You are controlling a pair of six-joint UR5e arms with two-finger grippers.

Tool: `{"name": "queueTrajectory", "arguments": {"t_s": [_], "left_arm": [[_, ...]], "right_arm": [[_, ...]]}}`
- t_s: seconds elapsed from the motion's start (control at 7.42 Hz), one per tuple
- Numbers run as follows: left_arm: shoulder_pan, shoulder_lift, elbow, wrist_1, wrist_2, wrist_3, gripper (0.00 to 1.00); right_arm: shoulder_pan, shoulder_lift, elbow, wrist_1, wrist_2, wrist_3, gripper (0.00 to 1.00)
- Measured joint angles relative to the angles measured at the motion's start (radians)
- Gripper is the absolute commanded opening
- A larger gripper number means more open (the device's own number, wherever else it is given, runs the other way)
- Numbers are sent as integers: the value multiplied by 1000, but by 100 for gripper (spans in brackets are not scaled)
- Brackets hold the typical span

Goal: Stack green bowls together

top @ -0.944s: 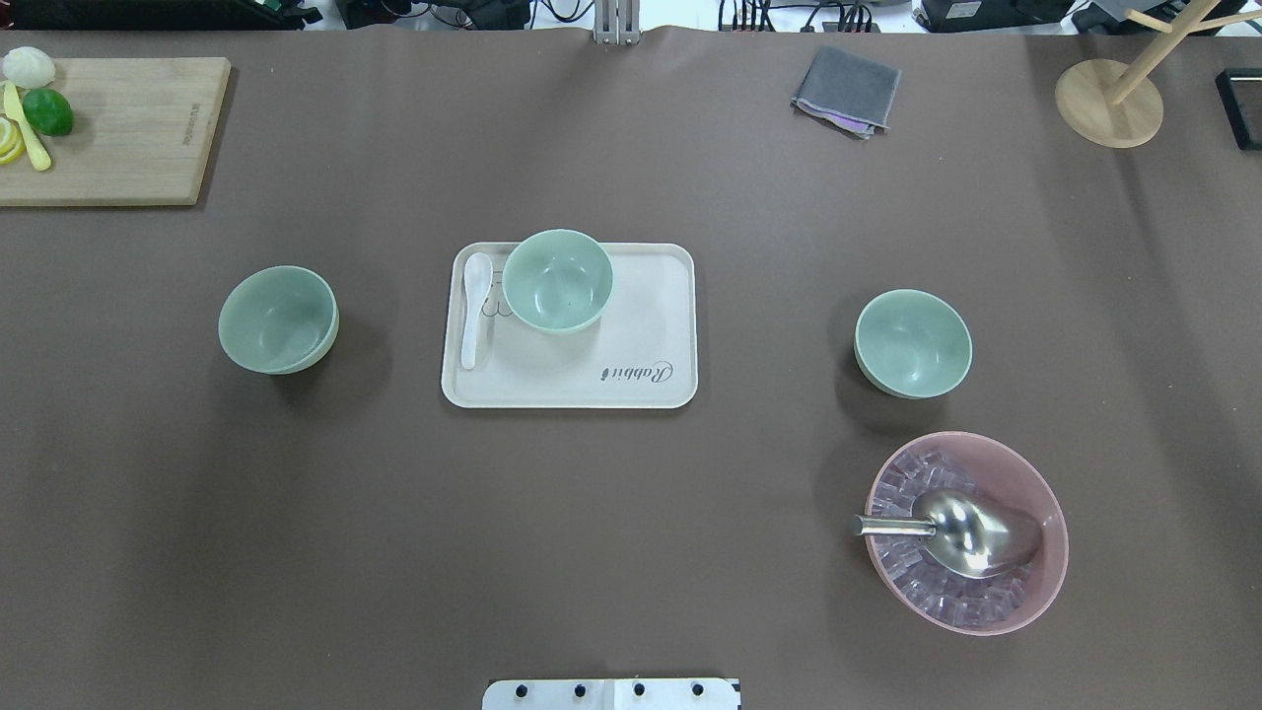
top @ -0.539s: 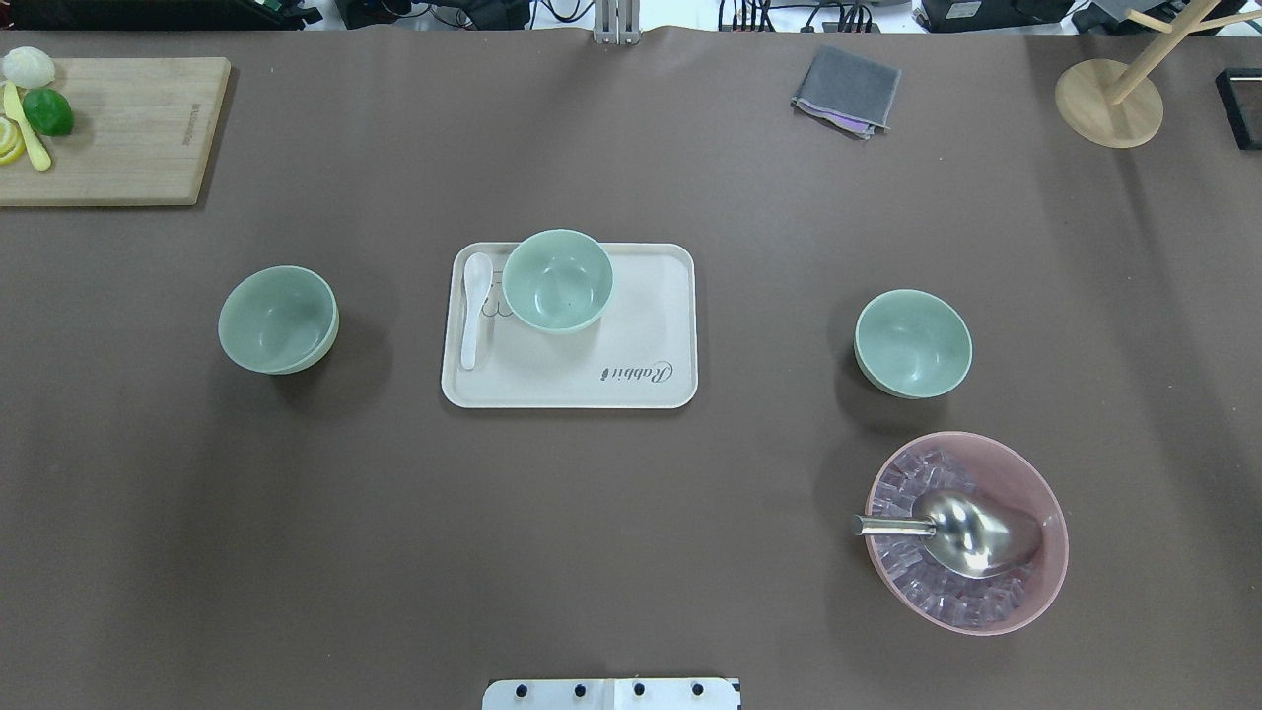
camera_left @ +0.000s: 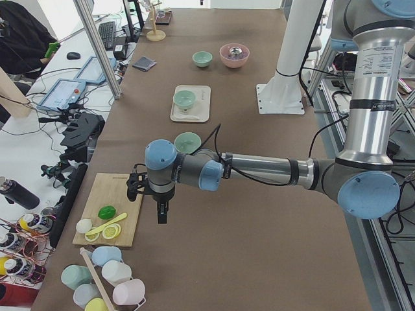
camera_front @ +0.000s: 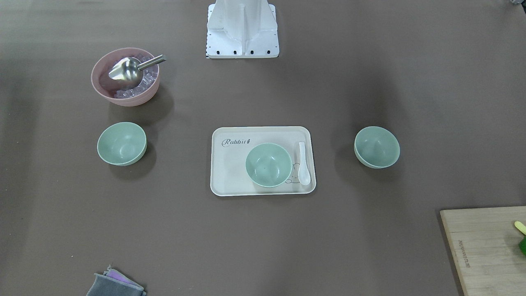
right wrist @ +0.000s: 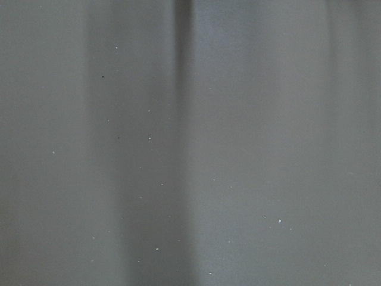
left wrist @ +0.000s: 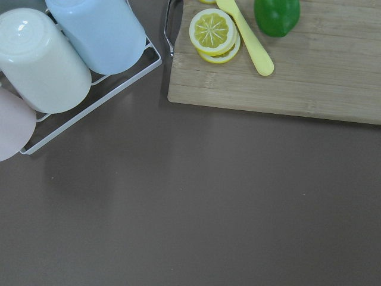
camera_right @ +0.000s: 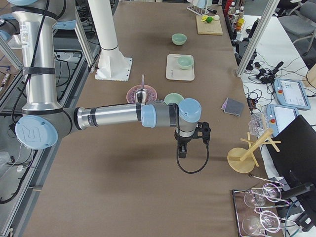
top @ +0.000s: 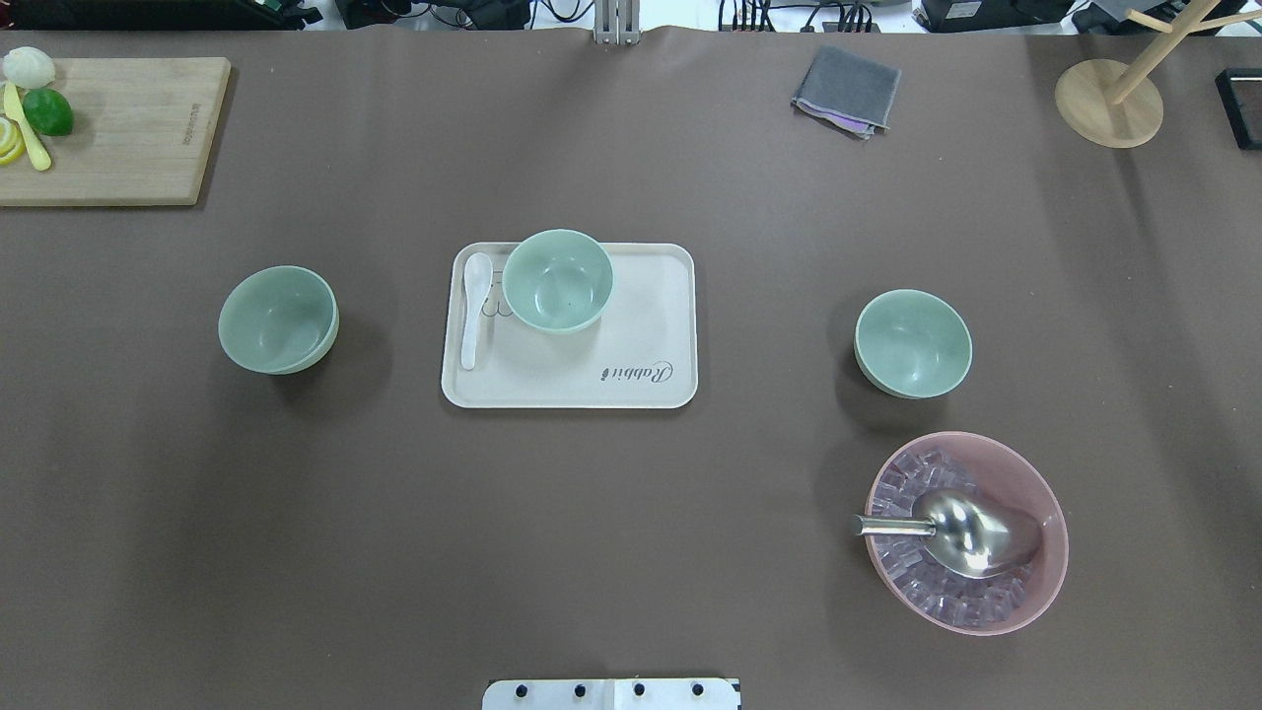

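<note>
Three pale mint-green bowls stand apart and upright. One green bowl (top: 278,319) (camera_front: 377,147) sits on the table's left. One green bowl (top: 558,280) (camera_front: 268,165) sits on the cream tray (top: 631,335). One green bowl (top: 913,343) (camera_front: 121,144) sits on the right. My left gripper (camera_left: 161,210) shows only in the exterior left view, above the table's end beside the cutting board; I cannot tell its state. My right gripper (camera_right: 181,150) shows only in the exterior right view, past the right bowl (camera_right: 174,98); I cannot tell its state.
A white spoon (top: 474,308) lies on the tray beside its bowl. A pink bowl (top: 1025,592) with ice cubes and a metal scoop (top: 961,532) stands close to the right green bowl. A cutting board (top: 128,128) with fruit, a grey cloth (top: 848,89) and a wooden stand (top: 1108,103) line the far edge.
</note>
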Motion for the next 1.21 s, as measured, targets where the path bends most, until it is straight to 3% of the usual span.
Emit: {"name": "queueTrajectory", "arguments": {"t_s": [0.81, 1.21], "left_arm": [[78, -73, -8, -8, -71, -30, 98], [202, -141, -6, -12, -29, -188, 98]], "right_arm": [[-163, 171, -10, 1, -44, 147, 100], [-290, 265, -18, 6, -90, 326, 100]]}}
